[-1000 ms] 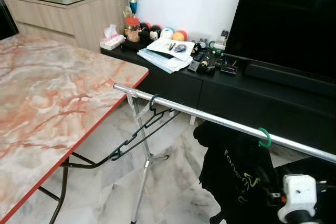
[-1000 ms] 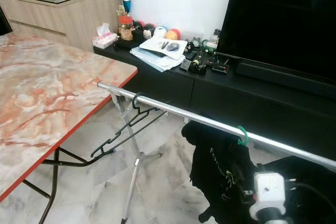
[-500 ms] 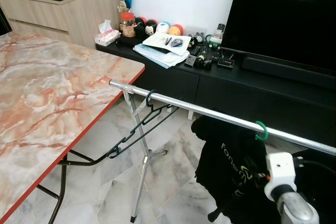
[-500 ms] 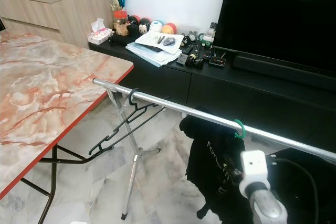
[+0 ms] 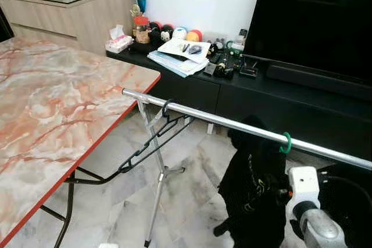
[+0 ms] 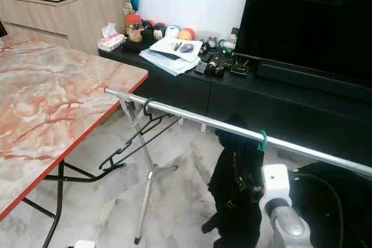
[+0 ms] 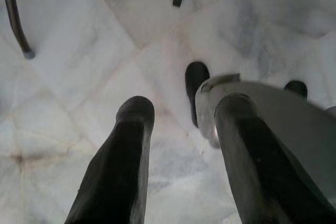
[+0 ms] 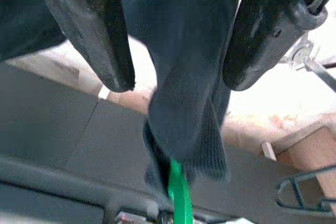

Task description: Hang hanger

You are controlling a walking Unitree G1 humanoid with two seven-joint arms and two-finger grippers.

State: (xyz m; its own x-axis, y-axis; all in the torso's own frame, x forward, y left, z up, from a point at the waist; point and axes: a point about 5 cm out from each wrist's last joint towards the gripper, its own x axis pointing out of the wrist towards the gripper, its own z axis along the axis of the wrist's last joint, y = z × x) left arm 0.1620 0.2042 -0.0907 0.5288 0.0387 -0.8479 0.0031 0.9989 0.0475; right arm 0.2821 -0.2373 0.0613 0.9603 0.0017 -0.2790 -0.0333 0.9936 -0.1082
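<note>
— Right wrist view puts the right pincer (image 8: 176,30) with its two black fingers spread either side of the dark garment (image 8: 184,77). Whether they press the cloth or merely flank it cannot be told. Below, the green hanger (image 8: 177,192) hook meets the rail.

— Where does the hanger sit overall?

— In the head views its green hook (image 5: 285,142) is over the silver rail (image 5: 232,125), with the black garment (image 5: 253,184) draped beneath, beside the robot's right wrist (image 5: 303,187). A bare black hanger (image 5: 154,143) hangs near the rail's other end, by the marble counter (image 5: 58,108).

— What could go wrong?

— If the fingers still catch the fabric, pulling the arm back would likely drag the garment, and the hook could slide along the rail or lift off. The rack (image 5: 157,166) stands on thin legs, so a sideways tug might rock it and shake the bare hanger loose too.

— And the left pincer?

— The left pincer (image 7: 184,129) hangs idle, fingers apart and empty, over the marble floor (image 7: 79,51). It seems no risk.
</note>
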